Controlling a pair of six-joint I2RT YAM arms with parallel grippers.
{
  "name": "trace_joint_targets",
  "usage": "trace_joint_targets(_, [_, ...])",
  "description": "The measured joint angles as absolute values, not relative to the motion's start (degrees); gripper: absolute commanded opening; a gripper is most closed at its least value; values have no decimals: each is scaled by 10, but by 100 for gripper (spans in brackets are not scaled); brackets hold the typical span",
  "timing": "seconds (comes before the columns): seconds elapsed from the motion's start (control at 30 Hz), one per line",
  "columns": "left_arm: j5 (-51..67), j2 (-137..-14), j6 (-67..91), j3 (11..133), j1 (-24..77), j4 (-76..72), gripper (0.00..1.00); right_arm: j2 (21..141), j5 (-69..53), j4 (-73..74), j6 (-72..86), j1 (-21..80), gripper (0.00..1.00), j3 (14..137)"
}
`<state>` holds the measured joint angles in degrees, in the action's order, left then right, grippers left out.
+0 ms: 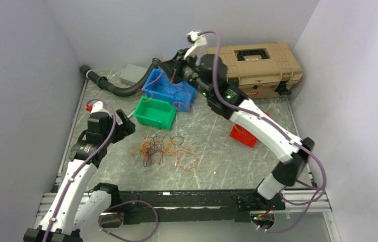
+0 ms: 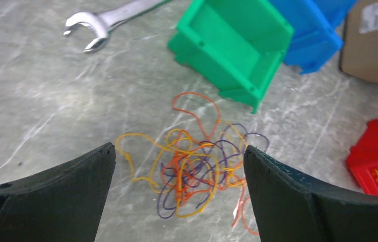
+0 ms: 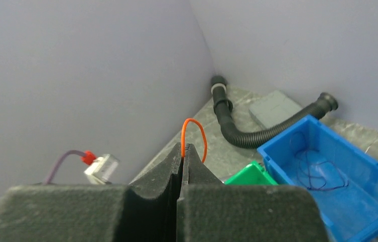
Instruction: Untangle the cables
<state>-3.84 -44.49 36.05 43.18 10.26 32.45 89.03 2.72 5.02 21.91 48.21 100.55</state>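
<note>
Left wrist — one wrench [image 2: 109,20], one green bin [image 2: 237,75], tangled cables [image 2: 192,171].

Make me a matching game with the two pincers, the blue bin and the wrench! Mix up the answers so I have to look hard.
Things:
1. left pincer
2. right pincer
3. blue bin
4. wrench

Clues:
A. silver
B. wide open
C. shut on an orange cable
D. has a dark cable inside

Pairs: 1-B, 2-C, 3-D, 4-A
</note>
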Motion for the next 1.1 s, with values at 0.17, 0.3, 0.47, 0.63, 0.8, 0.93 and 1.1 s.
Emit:
trace_joint_targets(0.17, [-98, -424, 364, 456, 85, 394, 99, 974, 27, 34, 242, 482, 0, 1019])
trace_joint_targets(0.3, [-147, -390, 356, 479, 84, 421, 99, 1030, 27, 2, 265, 482, 0, 1032])
trace_joint_targets(0.47, [-179, -368, 343, 489, 84, 434, 99, 1091, 28, -50, 289, 482, 0, 1042])
trace_joint_targets(0.63, [-181, -370, 327, 489, 84, 441, 99, 1098, 22, -149, 320, 472, 0, 957])
trace_joint_targets(0.8, [-180, -370, 316, 489, 84, 440, 99, 1098, 12, -192, 344, 451, 0, 862])
trace_joint_targets(0.93, [-178, -370, 306, 487, 84, 434, 99, 1095, 12, -204, 356, 443, 0, 817])
trace_joint_targets(1.1, [-166, -374, 298, 482, 84, 424, 99, 1094, 13, -200, 363, 446, 0, 797])
